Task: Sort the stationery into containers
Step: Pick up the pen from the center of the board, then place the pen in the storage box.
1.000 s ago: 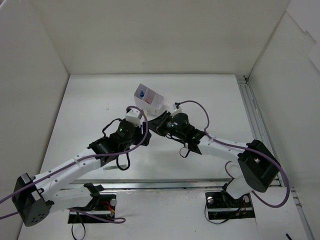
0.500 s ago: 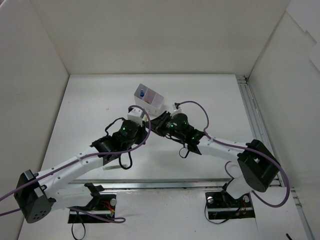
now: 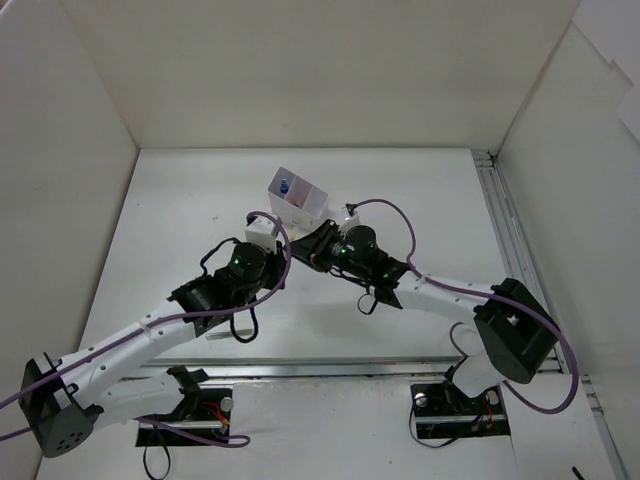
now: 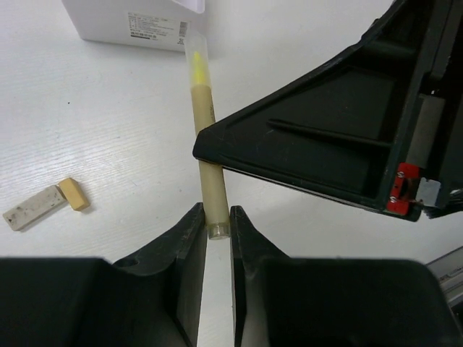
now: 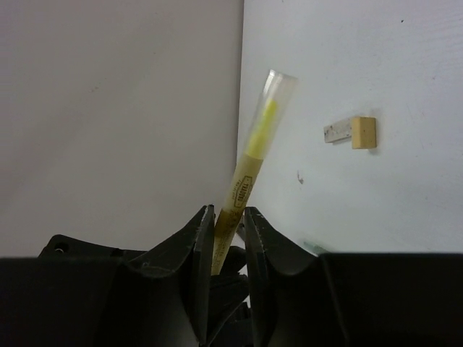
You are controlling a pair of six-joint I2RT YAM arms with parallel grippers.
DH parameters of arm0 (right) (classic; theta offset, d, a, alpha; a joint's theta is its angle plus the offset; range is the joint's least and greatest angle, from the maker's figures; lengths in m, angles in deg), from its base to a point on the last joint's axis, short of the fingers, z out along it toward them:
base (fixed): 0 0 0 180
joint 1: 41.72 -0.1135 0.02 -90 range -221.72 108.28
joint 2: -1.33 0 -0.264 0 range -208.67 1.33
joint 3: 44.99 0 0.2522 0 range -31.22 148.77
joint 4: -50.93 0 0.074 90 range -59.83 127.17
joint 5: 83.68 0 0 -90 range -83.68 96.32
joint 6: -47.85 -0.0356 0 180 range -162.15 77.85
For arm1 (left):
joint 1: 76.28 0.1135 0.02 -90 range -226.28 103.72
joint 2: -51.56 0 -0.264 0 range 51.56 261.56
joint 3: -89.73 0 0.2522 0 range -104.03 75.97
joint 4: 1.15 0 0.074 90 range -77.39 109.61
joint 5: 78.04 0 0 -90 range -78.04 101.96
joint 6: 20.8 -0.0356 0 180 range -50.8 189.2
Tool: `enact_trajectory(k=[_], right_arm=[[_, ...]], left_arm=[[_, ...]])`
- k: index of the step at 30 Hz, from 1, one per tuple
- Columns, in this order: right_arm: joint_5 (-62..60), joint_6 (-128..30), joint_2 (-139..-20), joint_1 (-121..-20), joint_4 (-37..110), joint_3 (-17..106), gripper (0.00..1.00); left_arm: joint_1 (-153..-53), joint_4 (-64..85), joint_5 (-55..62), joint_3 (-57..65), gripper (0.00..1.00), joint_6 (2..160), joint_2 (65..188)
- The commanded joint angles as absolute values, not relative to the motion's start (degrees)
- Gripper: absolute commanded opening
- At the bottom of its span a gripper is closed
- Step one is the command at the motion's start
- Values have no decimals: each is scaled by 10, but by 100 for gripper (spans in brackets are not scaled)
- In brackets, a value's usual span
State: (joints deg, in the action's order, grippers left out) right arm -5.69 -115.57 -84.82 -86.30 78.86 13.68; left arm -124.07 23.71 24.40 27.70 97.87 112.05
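A yellow-green pen (image 4: 202,123) with a clear cap is held in the air between both grippers, its cap pointing at the white compartment box (image 4: 130,22). My left gripper (image 4: 218,217) is shut on the pen's butt end. Further up the barrel, the pen (image 5: 253,144) stands between the jaws of my right gripper (image 5: 226,217). It rests against one finger with a narrow gap to the other. From above, the two grippers (image 3: 283,252) (image 3: 308,246) meet just in front of the box (image 3: 300,196). A tan eraser block (image 4: 73,194) lies on the table.
A grey-white scuffed piece (image 4: 32,208) lies against the tan block. The box holds a small blue-labelled item (image 3: 285,185). A thin pale stick (image 3: 220,335) lies near the left arm. White walls enclose the table, with a metal rail (image 3: 500,230) on the right.
My left gripper has closed on the pen's butt end. The right gripper's jaws have eased slightly apart around the barrel. Both wrists have shifted slightly.
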Motion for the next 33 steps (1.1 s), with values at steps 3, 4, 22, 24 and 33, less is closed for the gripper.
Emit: enact_trajectory(k=[3, 4, 22, 24, 33], right_arm=[[-84, -1121, -844, -845, 809, 169, 35], [-88, -1117, -839, -843, 809, 171, 35], [20, -1054, -620, -713, 745, 45, 98], [55, -1003, -578, -710, 637, 56, 98], [270, -896, -375, -710, 427, 41, 98]], left_arm=[[-1244, 210, 230, 263, 0, 984, 1067], [-1244, 217, 229, 263, 0, 985, 1058], [-1200, 345, 244, 129, 0, 972, 1155], [-1168, 397, 210, 64, 0, 965, 1185], [-1085, 557, 96, -201, 0, 899, 1409]])
